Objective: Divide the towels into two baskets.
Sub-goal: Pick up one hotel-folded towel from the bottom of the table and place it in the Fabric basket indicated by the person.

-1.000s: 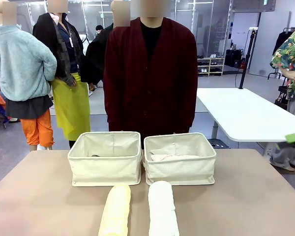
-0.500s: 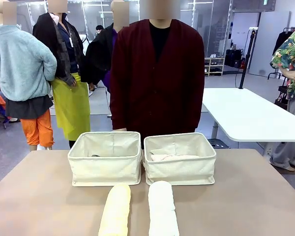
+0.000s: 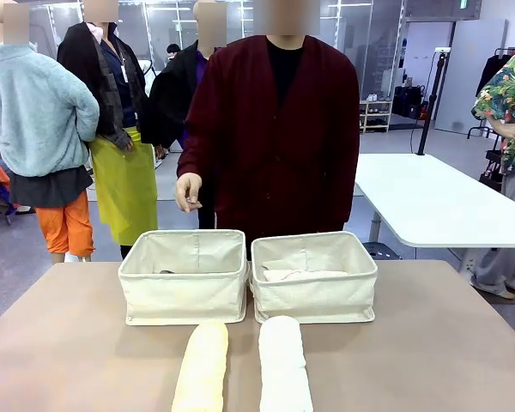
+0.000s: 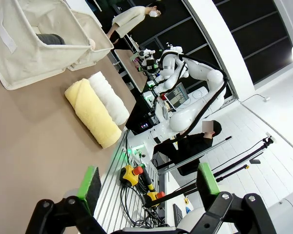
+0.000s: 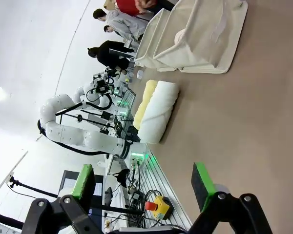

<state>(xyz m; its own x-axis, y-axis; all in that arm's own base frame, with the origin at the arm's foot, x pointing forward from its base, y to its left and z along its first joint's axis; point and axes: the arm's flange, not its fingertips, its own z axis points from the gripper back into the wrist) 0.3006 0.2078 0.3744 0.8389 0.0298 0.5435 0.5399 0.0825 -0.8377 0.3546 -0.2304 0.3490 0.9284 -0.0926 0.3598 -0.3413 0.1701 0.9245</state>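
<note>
Front view: two rectangular cream canvas bins with soft fabric walls and folded rims stand side by side on the matte brown table (image 3: 69,343), towards its far edge. Their long sides run across the table, and their inner walls are touching or nearly so.

The left basket (image 3: 183,275) holds the dark grey towel (image 3: 166,272), of which a thin sliver shows above the floor of the bin. The right basket (image 3: 314,287) holds the pale pink towel (image 3: 300,275), which lies across the bin, low inside.

The pale yellow terry towel roll (image 3: 202,367) and the white terry towel roll (image 3: 284,365) are thick, nubby cylinders. They lie on the table on the robot's side of the baskets. Their long axes are parallel and point from the near edge towards the baskets, with a narrow gap between them. The far end of the yellow roll is just before the front wall of the left basket. The far end of the white roll is just before the front wall of the right basket. Contact with the walls cannot be told.

A person in a dark red knit cardigan (image 3: 270,146) stands behind the baskets. The person's hand (image 3: 188,190) is held at waist height above the left basket, fingers curled.

Left wrist view: the robot's left hand (image 4: 148,170) has its black fingers and green pads wide apart, holding nothing, well away from the towels.

Right wrist view: the robot's right hand (image 5: 142,168) is likewise spread apart and empty above the table.
</note>
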